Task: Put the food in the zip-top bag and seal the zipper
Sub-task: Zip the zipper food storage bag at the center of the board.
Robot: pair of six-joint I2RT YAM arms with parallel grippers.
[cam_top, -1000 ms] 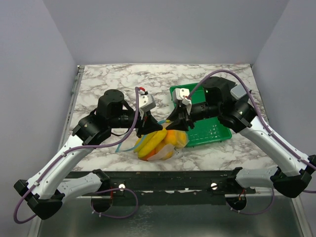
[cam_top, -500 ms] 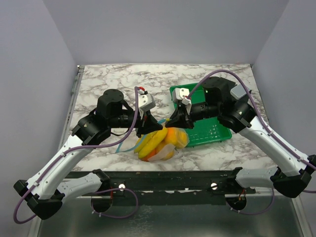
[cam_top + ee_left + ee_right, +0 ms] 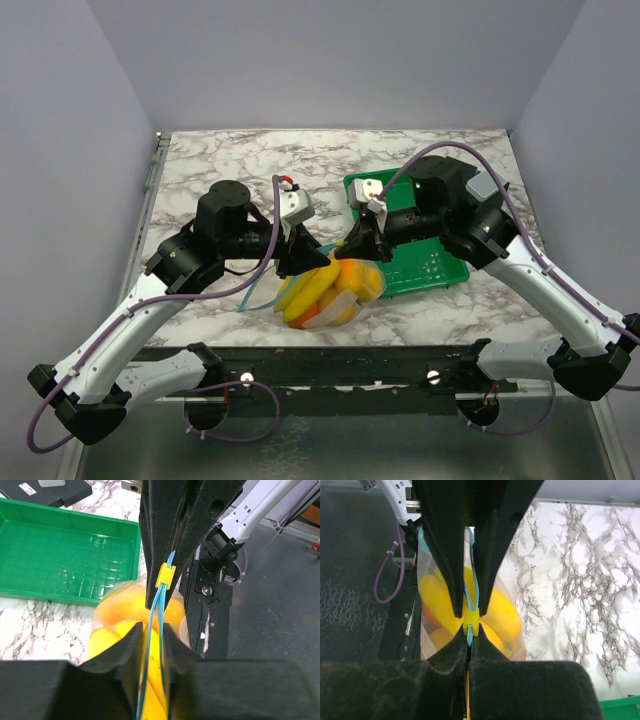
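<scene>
Writing: a white sticker on a dark flat part (image 3: 37, 491), at 11 o'clock in the left wrist view; the print is too small to read.
Zip-top bag (image 3: 330, 300): at 6 o'clock from the middle of the tabletop (image 3: 250, 160), close to its near edge, with the mouth turned up between the two sets of jaws.
Food (image 3: 310, 288): yellow and orange fruits inside the bag, below the zipper.
Zipper (image 3: 152, 625): the light blue strip runs from the left jaws straight across to the right jaws.
Yellow slider (image 3: 165, 575): sits on the zipper at the tips of the right jaws.
Left jaws: at 9 o'clock of the bag's mouth, spread narrowly, with the zipper passing through the gap.
Right jaws: at 3 o'clock of the mouth, pressed together and pinching the zipper.
Green tray (image 3: 430, 265): on the tabletop at 2 o'clock from the bag, partly under the right arm.
</scene>
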